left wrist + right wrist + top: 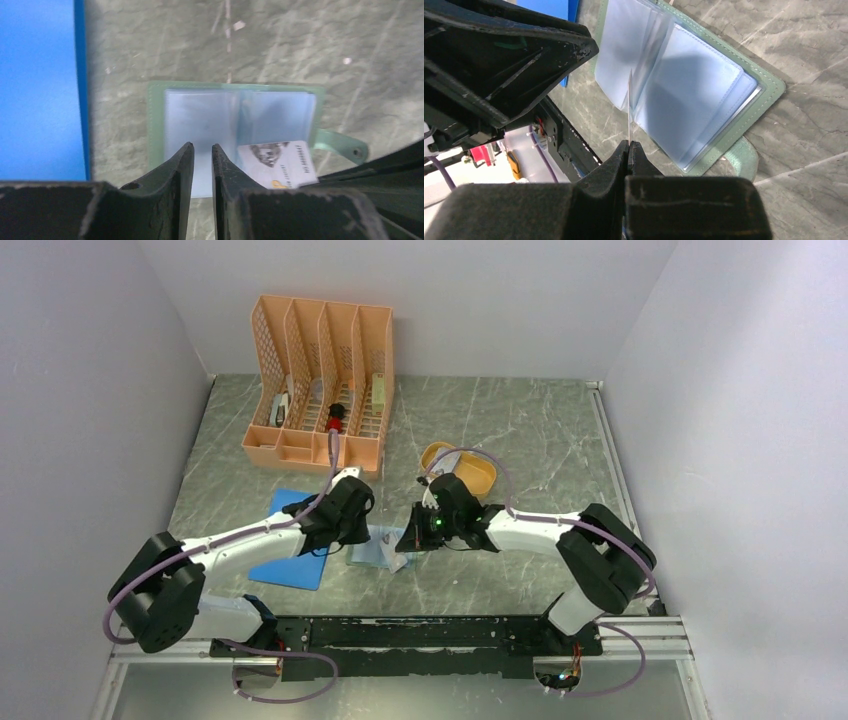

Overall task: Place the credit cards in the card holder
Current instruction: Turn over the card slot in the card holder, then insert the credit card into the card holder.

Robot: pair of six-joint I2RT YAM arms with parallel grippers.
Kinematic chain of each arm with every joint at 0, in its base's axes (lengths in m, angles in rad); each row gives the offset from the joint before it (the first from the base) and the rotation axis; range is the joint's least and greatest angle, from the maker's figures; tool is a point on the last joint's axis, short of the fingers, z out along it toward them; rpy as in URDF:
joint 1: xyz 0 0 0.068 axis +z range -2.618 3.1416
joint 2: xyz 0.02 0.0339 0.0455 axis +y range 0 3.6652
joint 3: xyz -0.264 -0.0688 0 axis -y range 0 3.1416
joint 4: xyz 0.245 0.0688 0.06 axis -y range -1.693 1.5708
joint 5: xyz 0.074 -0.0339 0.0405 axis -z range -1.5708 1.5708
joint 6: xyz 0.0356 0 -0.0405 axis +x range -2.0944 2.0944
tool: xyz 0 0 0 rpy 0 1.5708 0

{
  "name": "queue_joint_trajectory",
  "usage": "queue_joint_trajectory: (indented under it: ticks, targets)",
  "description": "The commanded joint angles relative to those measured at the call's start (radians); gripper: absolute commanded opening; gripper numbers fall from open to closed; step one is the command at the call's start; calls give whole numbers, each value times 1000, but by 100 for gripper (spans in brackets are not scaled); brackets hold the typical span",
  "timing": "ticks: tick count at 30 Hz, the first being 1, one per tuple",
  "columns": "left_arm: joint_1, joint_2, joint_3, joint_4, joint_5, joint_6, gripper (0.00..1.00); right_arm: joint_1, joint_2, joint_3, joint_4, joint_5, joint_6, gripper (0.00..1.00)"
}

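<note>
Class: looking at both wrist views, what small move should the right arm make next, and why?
Probably ease the card forward into the clear pocket. The right gripper pinches it edge-on with its tip at the open card holder, while the left gripper hovers slightly open above the holder.

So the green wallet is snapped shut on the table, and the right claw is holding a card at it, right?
Not shut. The wallet lies open with its clear pockets showing, as the right wrist view shows. The right gripper does hold a card at it.
</note>
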Motion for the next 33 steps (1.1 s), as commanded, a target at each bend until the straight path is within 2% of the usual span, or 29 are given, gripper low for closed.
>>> queue_joint_trajectory:
  ticks: [1,15,26,33]
  targets:
    - [5,10,-23,-64,-97,-63,24,5,4,-8,1,20,20,0]
    - [7,-23,-80,-110,-162,-106,23,4,81,7,72,-30,60,0]
    - [13,5,-134,-43,-59,-105,20,5,134,3,166,-58,129,0]
    - [13,5,-162,-3,-11,-103,18,5,150,-23,219,19,214,0]
